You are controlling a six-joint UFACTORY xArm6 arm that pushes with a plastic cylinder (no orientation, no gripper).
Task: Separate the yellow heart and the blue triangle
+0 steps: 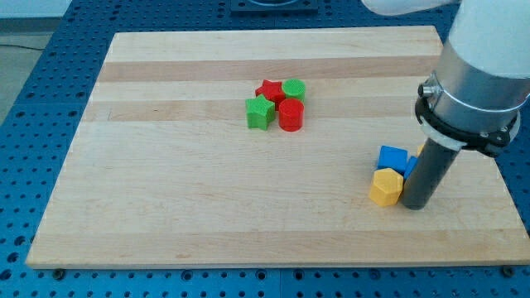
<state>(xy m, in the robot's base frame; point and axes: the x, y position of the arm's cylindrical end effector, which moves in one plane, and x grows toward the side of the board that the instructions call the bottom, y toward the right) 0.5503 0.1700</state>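
1. Camera view looks down at a slant on a pale wooden tabletop (207,207) that lies on a blue perforated base (33,124).
2. No pincer is fitted to this arm, so there is no opening or hold to report; it ends in a straight dark rod beneath a white and grey housing (472,91) at the view's right.
3. My tip (414,207) rests on the tabletop at the view's lower right, just to the right of the yellow block and apparently touching it.
4. The yellow hexagon (386,187) lies near the tabletop's right part, toward the view's bottom; another yellow piece, mostly hidden behind the rod, may be the heart.
5. A blue block (392,158) sits directly above the yellow hexagon in the view, touching it.
6. A second sliver of blue (411,165) shows between that blue block and the rod; the rod partly hides it, and I cannot tell which of the two blue pieces is the triangle.
7. Yellow and blue pieces are pressed together in one tight group against the rod's left side.
8. Well apart, near the tabletop's middle toward the view's top, four blocks huddle together: a red star (269,89), a green round block (294,89), a green star (260,112) and a red cylinder (291,115).
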